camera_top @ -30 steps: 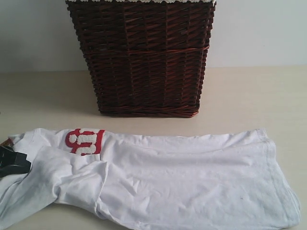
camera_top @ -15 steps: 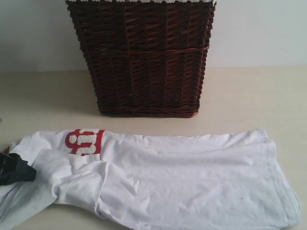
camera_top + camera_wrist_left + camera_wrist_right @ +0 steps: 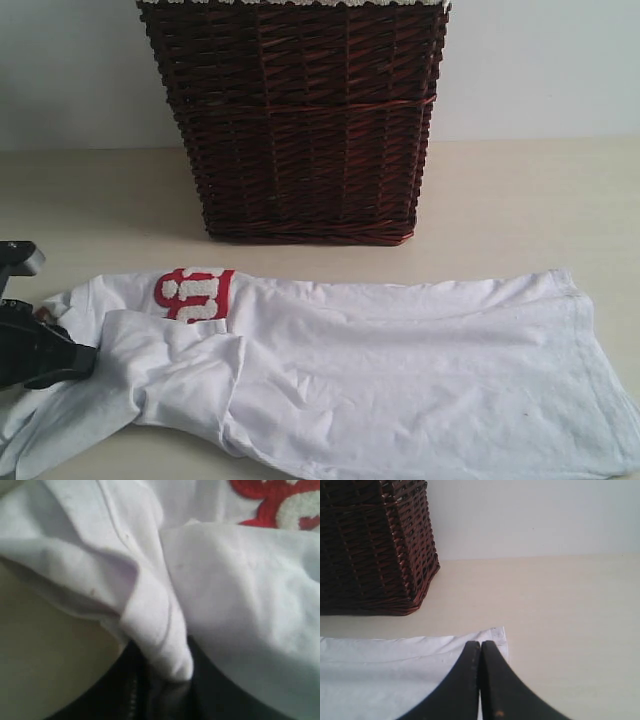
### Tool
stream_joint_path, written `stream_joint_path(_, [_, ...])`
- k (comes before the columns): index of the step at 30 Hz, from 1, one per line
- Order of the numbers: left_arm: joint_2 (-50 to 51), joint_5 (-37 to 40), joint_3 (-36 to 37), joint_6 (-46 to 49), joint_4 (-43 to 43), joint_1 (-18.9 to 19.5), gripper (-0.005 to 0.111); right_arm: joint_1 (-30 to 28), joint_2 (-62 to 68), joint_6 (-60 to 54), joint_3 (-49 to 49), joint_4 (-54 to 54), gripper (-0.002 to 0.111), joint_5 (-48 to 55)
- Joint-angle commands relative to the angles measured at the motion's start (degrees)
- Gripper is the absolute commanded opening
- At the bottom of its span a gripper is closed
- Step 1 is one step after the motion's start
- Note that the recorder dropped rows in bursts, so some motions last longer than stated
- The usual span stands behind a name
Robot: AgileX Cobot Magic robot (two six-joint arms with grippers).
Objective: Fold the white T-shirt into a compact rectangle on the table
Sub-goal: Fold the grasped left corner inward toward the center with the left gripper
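My left end effector sat at the lower left of the exterior view, clamped on a bunched ridge of the white T-shirt. The wrist view showed cloth squeezed right between the two dark fingers. Grabbing there made sense, I reckon: that was the rumpled end, with the red lettering half tucked under a flap, so it needed pulling flat before any neat fold. The shirt lay stretched across the lower half of the frame on the desk, in front of the dark wicker basket at top centre and not touching it. It was nowhere near a rectangle yet. My right end effector was closed with nothing in it, tips held well above the table. It wasn't pinning the shirt's corner, or even touching it.
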Motion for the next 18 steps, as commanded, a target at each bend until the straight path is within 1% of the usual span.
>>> stream_joint_path(1, [0.66, -2.24, 0.22, 1.37, -0.52, -2.68, 0.000, 0.04, -0.34, -0.25, 0.24, 0.10, 0.000, -0.35])
stream_joint_path(4, [0.12, -3.93, 0.22, 1.37, -0.33, -2.68, 0.000, 0.04, -0.34, -0.35, 0.24, 0.10, 0.000, -0.35])
stream_joint_path(8, [-2.47, -7.50, 0.22, 1.37, 0.39, -0.45, 0.000, 0.04, -0.34, -0.35, 0.24, 0.10, 0.000, -0.35])
stream_joint_path(13, [-7.34, -7.50, 0.22, 1.27, -1.11, 6.20, 0.000, 0.04, -0.34, -0.35, 0.24, 0.10, 0.000, -0.35])
stream_joint_path(16, [-9.90, -5.68, 0.22, 1.27, -0.84, 10.45, 0.000, 0.04, -0.34, -0.35, 0.24, 0.10, 0.000, -0.35])
stream_joint_path(18, [-10.51, -4.06, 0.22, 1.53, 0.25, 12.40, 0.000, 0.04, -0.34, -0.35, 0.24, 0.10, 0.000, -0.35])
